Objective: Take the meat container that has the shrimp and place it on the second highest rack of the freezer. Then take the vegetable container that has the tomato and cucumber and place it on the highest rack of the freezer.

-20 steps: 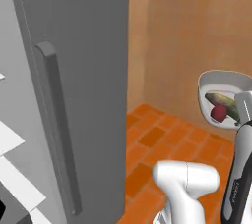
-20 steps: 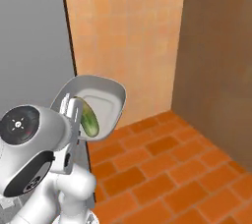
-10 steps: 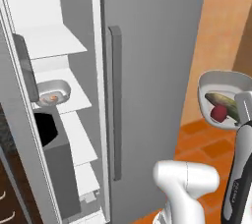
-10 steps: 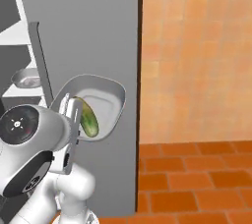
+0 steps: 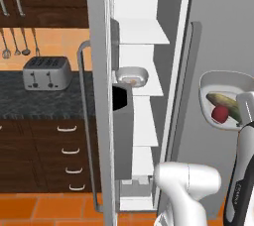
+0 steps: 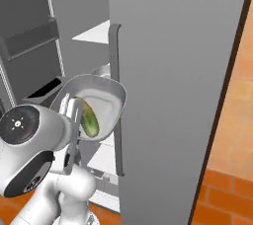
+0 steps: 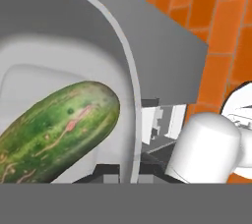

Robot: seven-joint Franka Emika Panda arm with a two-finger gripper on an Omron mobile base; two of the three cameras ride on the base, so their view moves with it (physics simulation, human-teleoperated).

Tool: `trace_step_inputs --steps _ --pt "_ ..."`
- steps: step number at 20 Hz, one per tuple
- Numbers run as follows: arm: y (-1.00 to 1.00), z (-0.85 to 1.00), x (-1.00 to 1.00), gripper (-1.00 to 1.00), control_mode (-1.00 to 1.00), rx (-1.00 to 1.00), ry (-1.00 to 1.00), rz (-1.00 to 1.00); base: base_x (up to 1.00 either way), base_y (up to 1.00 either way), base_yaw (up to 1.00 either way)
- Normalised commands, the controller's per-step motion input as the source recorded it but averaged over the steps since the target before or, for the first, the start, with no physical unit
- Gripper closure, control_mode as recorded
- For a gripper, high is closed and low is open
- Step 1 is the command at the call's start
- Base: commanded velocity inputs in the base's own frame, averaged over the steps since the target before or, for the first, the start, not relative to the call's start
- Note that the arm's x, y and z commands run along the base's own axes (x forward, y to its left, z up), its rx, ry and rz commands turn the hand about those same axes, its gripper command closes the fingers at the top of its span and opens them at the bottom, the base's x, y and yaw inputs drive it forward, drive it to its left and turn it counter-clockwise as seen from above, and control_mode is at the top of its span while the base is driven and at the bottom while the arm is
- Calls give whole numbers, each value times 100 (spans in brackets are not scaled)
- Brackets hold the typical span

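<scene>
Your arm carries the vegetable container at three o'clock in the left base view, held level so the tomato and cucumber stay seated inside. The gripper has its jaws closed on the container's rim, at about nine o'clock of the tub in the right base view; the hand view looks straight down the cucumber lying against the white wall. Ahead of you stands the freezer, its door swung open at ten o'clock, white shelves exposed. The meat container with the shrimp already sits on the second highest rack, so the first half of the job looks done. The highest rack, at twelve o'clock, lies bare and waiting. You hold the tub well apart from the opening, to its right in front of the closed door; the next move likely calls for a lift and a swing leftward past that door's edge.
</scene>
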Motion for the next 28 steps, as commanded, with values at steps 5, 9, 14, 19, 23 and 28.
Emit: trace_step_inputs --steps 5,9,14,19,23,28 --pt "0 0 0 100 100 0 0 0 40 26 52" --pt "0 0 0 100 100 0 0 0 48 13 30" --pt "0 0 0 100 100 0 0 0 50 40 29" --pt "7 0 4 100 -100 0 -2 9 21 32 38" --pt "52 30 2 100 -100 0 -5 9 0 0 0" --pt "79 25 0 100 -100 0 -14 15 0 0 0"
